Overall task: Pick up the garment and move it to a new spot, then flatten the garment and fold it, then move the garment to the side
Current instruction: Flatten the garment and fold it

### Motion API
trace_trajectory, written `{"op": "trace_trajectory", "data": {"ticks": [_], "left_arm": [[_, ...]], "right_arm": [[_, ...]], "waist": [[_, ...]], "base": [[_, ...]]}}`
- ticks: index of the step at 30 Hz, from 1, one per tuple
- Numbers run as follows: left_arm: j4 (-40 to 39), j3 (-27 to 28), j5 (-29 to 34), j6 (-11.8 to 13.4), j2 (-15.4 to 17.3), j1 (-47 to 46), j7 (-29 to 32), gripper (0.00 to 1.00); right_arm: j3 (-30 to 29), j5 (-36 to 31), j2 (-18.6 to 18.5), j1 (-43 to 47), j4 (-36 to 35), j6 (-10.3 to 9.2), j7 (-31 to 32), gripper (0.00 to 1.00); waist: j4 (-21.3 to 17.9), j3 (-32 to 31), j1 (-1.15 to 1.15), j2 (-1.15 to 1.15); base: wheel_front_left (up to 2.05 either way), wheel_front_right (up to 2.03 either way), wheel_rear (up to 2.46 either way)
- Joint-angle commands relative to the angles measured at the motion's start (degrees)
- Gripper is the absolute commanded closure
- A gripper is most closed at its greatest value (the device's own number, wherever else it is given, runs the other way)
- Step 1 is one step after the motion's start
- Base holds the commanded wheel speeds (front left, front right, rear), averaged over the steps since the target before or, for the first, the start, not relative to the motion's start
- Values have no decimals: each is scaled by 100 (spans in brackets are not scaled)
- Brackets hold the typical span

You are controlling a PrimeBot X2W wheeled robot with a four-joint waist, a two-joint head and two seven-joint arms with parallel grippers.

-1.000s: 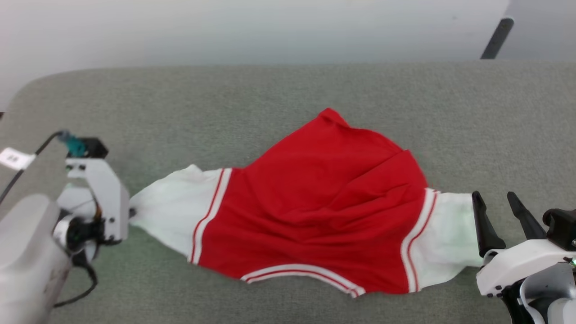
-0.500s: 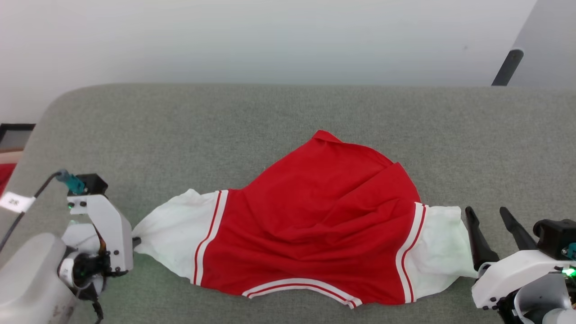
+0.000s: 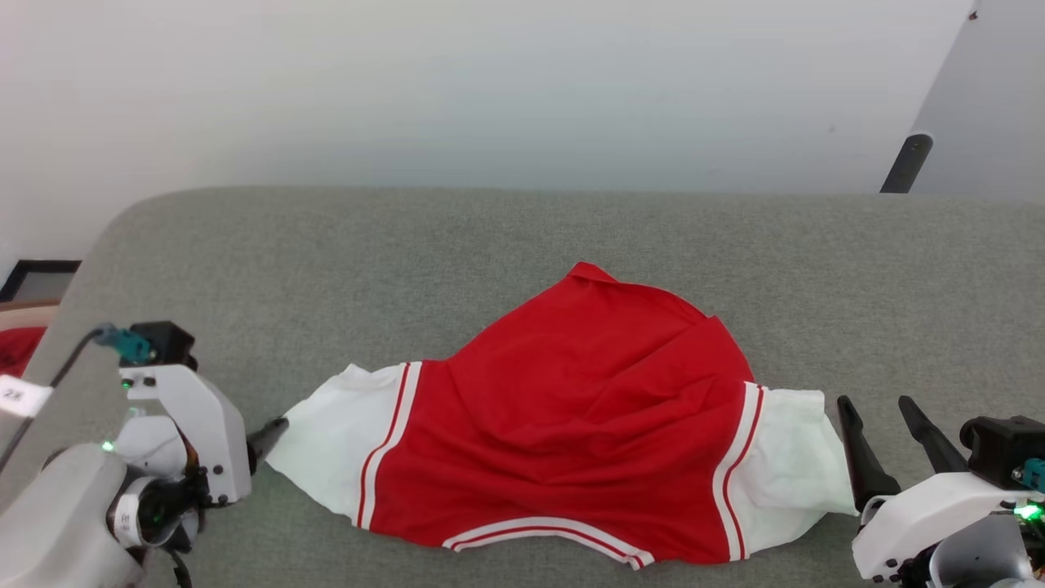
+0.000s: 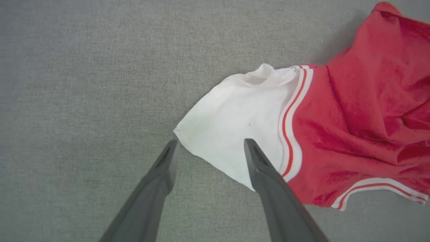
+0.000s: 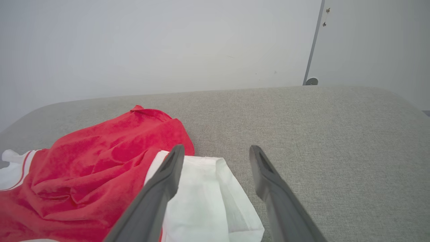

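The garment (image 3: 571,416), a red shirt with white sleeves and striped trim, lies rumpled and spread sideways on the grey cushion (image 3: 490,237). My left gripper (image 3: 273,431) is at the tip of the garment's left white sleeve (image 3: 335,457). In the left wrist view this gripper (image 4: 211,143) is open, its fingers straddling the sleeve's corner (image 4: 235,117) without pinching it. My right gripper (image 3: 875,402) stands open just right of the other white sleeve (image 3: 788,465). In the right wrist view, one finger of the right gripper (image 5: 216,148) is over that sleeve (image 5: 208,201); nothing is held.
The grey cushion runs wide behind and to the right of the garment (image 5: 84,168). A pale wall (image 3: 490,82) stands behind it, with a dark post (image 3: 898,163) at the far right. Off the cushion's left edge are a dark frame (image 3: 37,273) and something red (image 3: 16,347).
My left gripper has opened and let go of the left sleeve's tip, which now lies slack on the cushion. The head camera has tilted, shifting the whole picture down. The right gripper stays open.
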Motion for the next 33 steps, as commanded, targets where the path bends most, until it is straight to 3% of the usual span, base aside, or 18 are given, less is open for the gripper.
{"op": "trace_trajectory", "data": {"ticks": [1, 13, 23, 33], "left_arm": [[-61, 34, -1, 25, 23, 62, -65, 0], [-1317, 523, 117, 251, 231, 881, -1522, 0], [-1981, 728, 381, 233, 267, 1338, -2564, 0], [-1833, 650, 217, 150, 287, 1273, -2313, 0]], "right_arm": [[13, 20, -16, 40, -34, -4, 0, 0], [-3, 157, -6, 367, -39, -4, 460, 0], [-21, 262, -77, 392, 90, -4, 1231, 0], [-2, 256, -110, 344, -79, -4, 1418, 0]], "waist": [[-13, -10, 0, 0], [-57, 3, 0, 0], [78, 107, 0, 0], [155, 184, 0, 0]], "base": [[0, 0, 0], [0, 0, 0], [0, 0, 0], [0, 0, 0]]}}
